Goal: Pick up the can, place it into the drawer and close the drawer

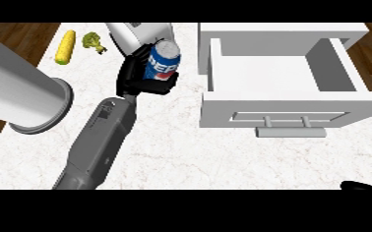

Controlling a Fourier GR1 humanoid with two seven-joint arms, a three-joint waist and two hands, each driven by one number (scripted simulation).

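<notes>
My left hand (138,78) is curled round the can (164,59) at mid-body. Rigid, light, prob slick metal; I'd hold the sides, upright, en route to drawer (218,110).

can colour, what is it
Blue cylindrical can with white lettering and silver top; head view.

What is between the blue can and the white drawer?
Nothing but bare counter. The head view shows only the marble top between the can and the open drawer.
</notes>
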